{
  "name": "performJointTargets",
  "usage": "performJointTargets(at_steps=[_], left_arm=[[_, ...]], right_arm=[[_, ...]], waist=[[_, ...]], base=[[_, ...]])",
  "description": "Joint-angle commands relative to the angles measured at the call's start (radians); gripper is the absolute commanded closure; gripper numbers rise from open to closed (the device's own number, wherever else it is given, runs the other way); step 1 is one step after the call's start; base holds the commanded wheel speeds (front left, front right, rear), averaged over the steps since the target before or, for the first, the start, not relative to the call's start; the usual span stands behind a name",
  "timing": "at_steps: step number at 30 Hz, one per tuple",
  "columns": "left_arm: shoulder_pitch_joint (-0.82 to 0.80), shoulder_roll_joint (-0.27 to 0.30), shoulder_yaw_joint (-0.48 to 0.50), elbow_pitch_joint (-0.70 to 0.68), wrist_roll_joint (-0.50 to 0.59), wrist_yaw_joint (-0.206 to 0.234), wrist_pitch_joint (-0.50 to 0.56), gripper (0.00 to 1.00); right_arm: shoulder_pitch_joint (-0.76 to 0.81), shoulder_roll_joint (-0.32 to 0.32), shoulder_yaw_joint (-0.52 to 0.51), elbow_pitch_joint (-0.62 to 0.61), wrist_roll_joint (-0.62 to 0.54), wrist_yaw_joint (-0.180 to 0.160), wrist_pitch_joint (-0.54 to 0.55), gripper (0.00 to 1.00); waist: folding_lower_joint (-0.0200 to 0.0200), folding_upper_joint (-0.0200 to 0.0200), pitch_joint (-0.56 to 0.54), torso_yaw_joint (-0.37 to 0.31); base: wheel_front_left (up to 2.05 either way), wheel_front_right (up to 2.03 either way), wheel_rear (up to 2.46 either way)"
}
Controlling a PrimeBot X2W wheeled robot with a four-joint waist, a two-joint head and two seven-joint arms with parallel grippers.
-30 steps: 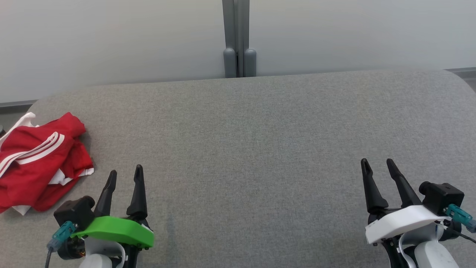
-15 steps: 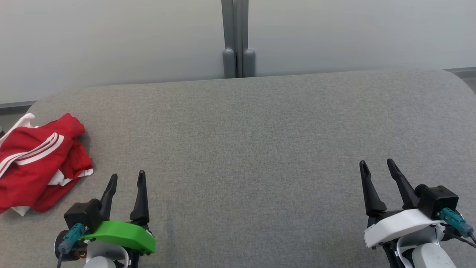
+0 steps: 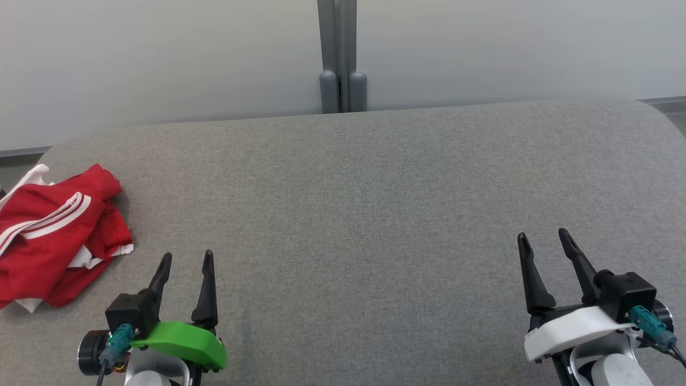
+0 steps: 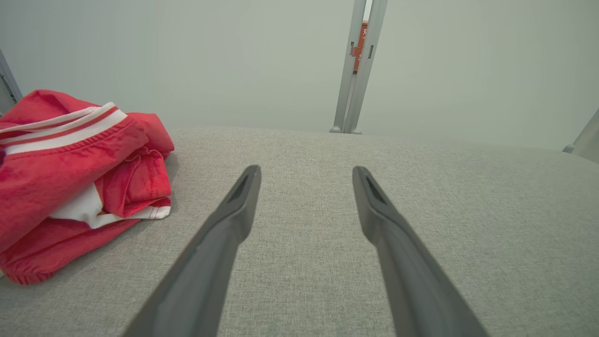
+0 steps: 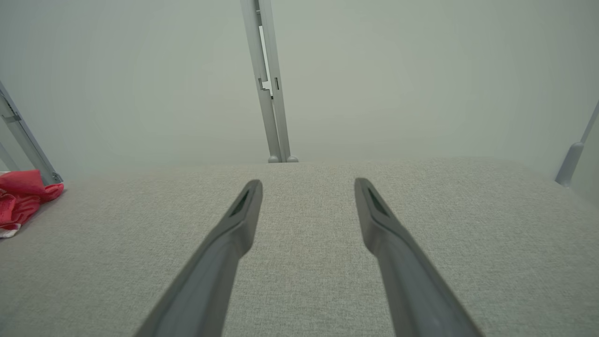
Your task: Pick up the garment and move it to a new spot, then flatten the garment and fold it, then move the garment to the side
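The garment (image 3: 56, 233) is a red piece with white stripes, lying crumpled at the far left of the grey fabric surface (image 3: 364, 203). It also lies at the left in the left wrist view (image 4: 70, 178) and as a small red patch at the left edge of the right wrist view (image 5: 21, 199). My left gripper (image 3: 187, 260) stands open at the lower left, to the right of the garment and apart from it, with nothing between its fingers. At the lower right my right gripper (image 3: 542, 240) is open and holds nothing.
A pale wall with a grey upright post (image 3: 338, 53) runs behind the surface. The surface's rounded left corner (image 3: 59, 150) lies just behind the garment. A slanted grey rail (image 5: 23, 140) rises at the far left in the right wrist view.
My left gripper has drawn back toward the bottom edge and turned slightly. The right gripper has shifted back a little. The garment has not moved.
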Motion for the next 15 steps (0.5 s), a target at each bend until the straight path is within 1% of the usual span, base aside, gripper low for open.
performJointTargets(at_steps=[1,11,15], left_arm=[[-0.022,0.002,0.001,0.000,0.023,0.001,-0.009,0.00],[-0.015,-0.004,0.011,-0.003,0.075,0.002,-0.027,0.00],[-0.012,-0.004,0.017,-0.003,0.072,0.003,-0.027,0.00]], right_arm=[[0.007,0.002,-0.002,-0.008,-0.013,0.000,-0.011,0.00],[0.013,0.003,-0.003,-0.013,-0.063,0.000,-0.030,0.00],[0.013,0.007,-0.011,-0.010,-0.050,0.000,-0.033,0.00]], waist=[[0.0000,0.0000,0.000,0.000],[0.0000,0.0000,0.001,0.002],[0.0000,0.0000,0.001,0.003]], base=[[0.00,0.00,0.00],[0.00,0.00,0.00],[0.00,0.00,0.00]])
